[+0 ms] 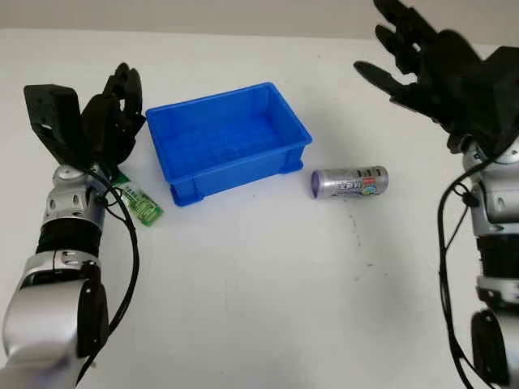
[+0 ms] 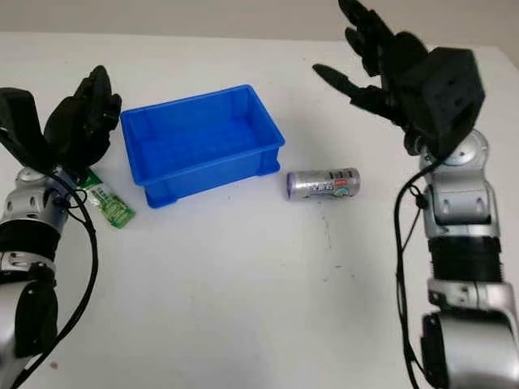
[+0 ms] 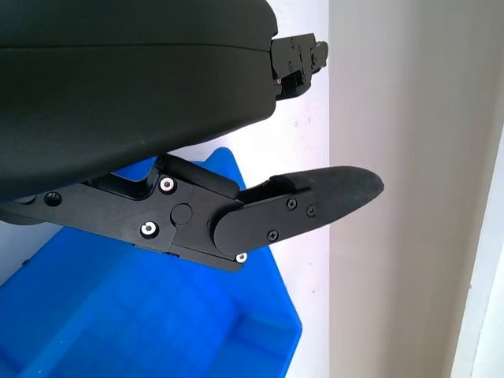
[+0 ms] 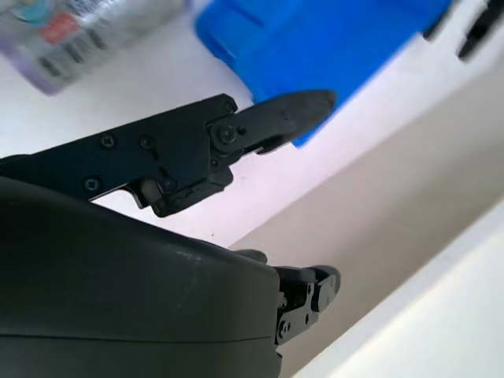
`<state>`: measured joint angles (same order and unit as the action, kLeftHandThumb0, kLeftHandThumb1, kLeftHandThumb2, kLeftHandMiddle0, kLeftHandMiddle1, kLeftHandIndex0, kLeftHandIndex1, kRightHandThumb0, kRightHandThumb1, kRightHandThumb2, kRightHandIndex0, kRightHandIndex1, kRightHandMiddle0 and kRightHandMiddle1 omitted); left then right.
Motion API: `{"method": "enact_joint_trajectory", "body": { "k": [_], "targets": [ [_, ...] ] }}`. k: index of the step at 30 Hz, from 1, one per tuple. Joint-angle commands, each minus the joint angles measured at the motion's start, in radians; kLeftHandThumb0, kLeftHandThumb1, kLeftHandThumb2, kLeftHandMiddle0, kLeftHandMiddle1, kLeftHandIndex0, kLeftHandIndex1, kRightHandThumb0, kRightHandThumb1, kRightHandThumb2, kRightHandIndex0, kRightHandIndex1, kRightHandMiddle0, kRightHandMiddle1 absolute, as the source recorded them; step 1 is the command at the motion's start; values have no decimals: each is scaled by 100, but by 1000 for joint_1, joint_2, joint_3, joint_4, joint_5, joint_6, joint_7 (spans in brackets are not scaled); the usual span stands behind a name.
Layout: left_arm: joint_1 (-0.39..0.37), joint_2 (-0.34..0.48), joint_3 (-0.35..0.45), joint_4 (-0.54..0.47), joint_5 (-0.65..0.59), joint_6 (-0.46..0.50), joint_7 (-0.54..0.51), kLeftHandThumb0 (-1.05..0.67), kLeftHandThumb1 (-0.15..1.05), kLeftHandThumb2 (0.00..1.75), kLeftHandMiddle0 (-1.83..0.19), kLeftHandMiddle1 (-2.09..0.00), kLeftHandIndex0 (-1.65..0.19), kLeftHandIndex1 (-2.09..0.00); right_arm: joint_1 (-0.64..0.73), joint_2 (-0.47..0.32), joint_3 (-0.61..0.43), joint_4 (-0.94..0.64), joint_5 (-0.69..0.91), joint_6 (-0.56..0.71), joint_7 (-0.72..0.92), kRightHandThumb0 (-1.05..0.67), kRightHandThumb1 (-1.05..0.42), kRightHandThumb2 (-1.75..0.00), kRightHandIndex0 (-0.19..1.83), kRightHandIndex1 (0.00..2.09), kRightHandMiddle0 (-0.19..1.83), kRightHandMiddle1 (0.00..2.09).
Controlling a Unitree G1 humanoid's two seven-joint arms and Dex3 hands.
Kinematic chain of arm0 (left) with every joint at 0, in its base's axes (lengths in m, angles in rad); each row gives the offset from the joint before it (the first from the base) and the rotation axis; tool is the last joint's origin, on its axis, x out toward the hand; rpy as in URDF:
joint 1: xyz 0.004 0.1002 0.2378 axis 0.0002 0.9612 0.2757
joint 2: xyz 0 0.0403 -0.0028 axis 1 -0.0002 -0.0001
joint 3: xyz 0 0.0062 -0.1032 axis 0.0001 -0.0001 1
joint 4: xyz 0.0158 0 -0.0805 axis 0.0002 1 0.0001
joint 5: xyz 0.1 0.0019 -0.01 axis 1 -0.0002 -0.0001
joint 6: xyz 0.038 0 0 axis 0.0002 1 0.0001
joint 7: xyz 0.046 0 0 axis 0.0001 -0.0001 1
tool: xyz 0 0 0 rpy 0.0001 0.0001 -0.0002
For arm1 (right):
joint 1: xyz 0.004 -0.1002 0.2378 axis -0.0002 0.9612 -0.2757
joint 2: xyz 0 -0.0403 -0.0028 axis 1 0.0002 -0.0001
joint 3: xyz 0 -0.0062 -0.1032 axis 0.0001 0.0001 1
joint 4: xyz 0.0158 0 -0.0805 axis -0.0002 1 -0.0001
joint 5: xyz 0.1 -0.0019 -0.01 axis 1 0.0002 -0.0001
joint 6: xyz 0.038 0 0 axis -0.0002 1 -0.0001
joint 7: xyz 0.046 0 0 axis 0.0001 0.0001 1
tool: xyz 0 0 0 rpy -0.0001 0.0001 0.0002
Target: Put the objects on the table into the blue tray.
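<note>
1. The blue tray (image 1: pixel 229 139) is sitting on the white table (image 1: pixel 259 284), holding nothing inside it.
2. The left hand (image 1: pixel 113 113) is hovering just beside the tray's left wall, released and grasping nothing; in the left wrist view one finger (image 3: pixel 303 206) is reaching out over the tray's rim.
3. A green sachet (image 1: pixel 139 203) is lying flat on the table below those fingers, partly covered by the left wrist and close to the tray's near-left corner.
4. The right hand (image 2: pixel 381 69) is hanging raised in the air, released and holding nothing, off to the right of the tray.
5. A silver can (image 1: pixel 350 183) is lying on its side on the table, below the right hand's fingers and well apart from them, just right of the tray's near-right corner, not touching it.
</note>
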<state>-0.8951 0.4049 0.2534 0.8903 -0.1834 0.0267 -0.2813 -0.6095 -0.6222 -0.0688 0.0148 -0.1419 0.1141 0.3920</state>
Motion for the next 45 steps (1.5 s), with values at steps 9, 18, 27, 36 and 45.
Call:
{"method": "enact_joint_trajectory", "body": {
  "k": [9, 18, 27, 36, 45],
  "targets": [
    [-31, 14, -6, 2, 10, -11, 8, -71, 105, 66, 9, -6, 11, -6, 119, -137, 52, -136, -197, -178, 35, -54, -77, -4, 29, 12, 31, 8],
    [-35, 12, -4, 6, 5, -9, 9, -70, 105, 66, 9, -6, 11, -6, 115, -158, 92, -139, -247, -171, 117, -52, -76, -5, 20, 6, 23, 4],
    [-30, 18, -2, 9, 6, -10, 6, -70, 105, 66, 9, -5, 12, -5, 116, -142, 178, -79, -391, -142, 123, -54, -82, -6, 17, 5, 18, 4],
    [-29, 23, -4, 17, 9, -18, -3, -71, 105, 65, 10, -5, 12, -6, 132, -131, 211, -24, -415, -133, 97, -51, -83, -5, 17, 6, 14, 5],
    [-32, 26, -5, 22, 9, -18, -8, -71, 105, 65, 9, -5, 12, -5, 148, -125, 216, -7, -433, -121, 73, -45, -82, -5, 16, 5, 15, 6]
  ]
}}
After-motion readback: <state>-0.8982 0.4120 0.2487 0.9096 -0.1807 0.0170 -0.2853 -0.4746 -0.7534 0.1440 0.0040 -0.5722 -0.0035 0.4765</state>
